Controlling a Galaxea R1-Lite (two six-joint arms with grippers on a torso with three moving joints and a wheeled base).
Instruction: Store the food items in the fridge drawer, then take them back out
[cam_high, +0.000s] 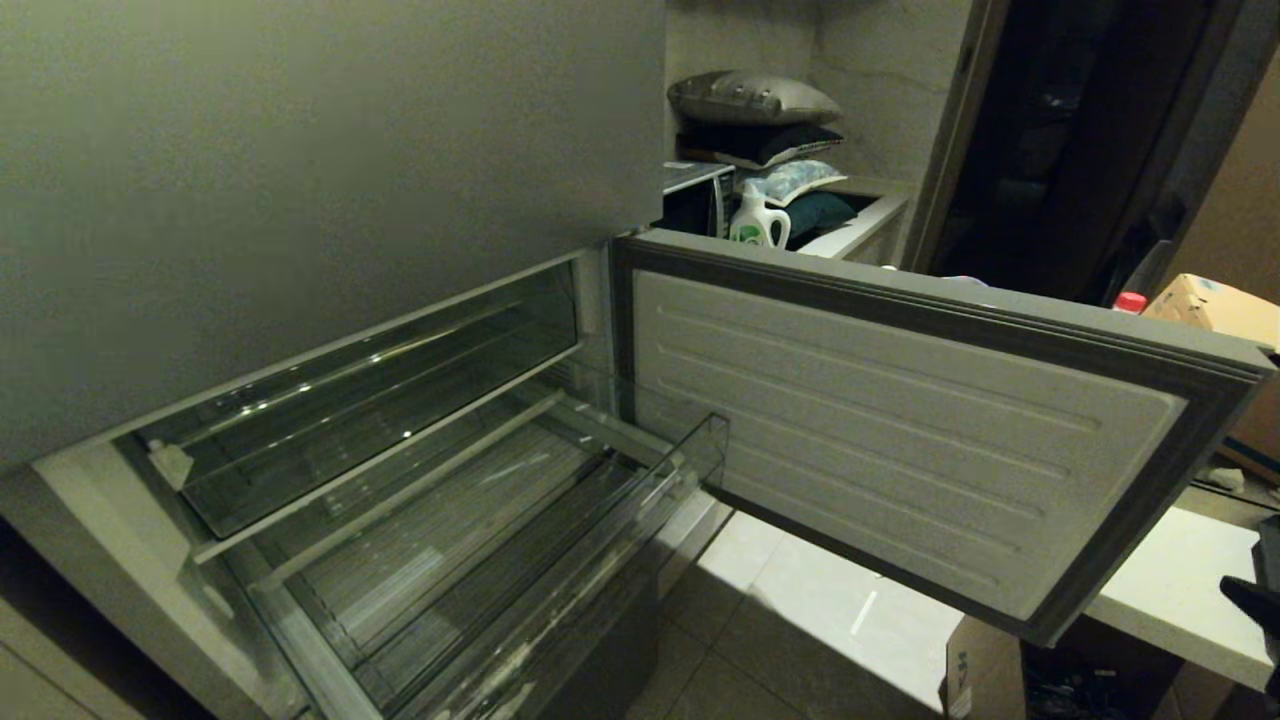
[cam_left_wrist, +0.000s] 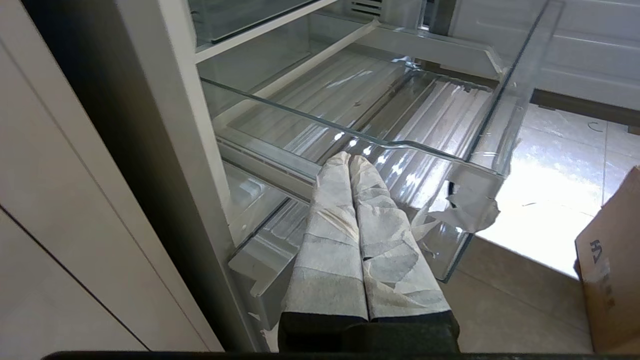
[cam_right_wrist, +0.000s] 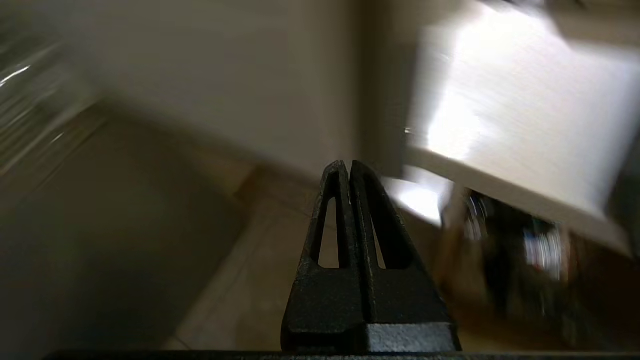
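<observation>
No food between either fingers (cam_right_wrist: 348, 172)

We record the fridge drawer (cam_high: 520, 560) as clear, glossy plastic with a ribbed floor; the shallower bin (cam_high: 370, 400) above it as smoky clear plastic. We list the open door's inner liner (cam_high: 880, 430) as matt white moulded plastic with a darker gasket rim. Left gripper (cam_left_wrist: 350, 162): fingers wrapped in creased, matt pale tape. Right gripper (cam_right_wrist: 348, 167): matt black, grainy plastic. Floor tiles (cam_left_wrist: 550, 190) glossy; cardboard box (cam_left_wrist: 612, 265) matt brown.
</observation>
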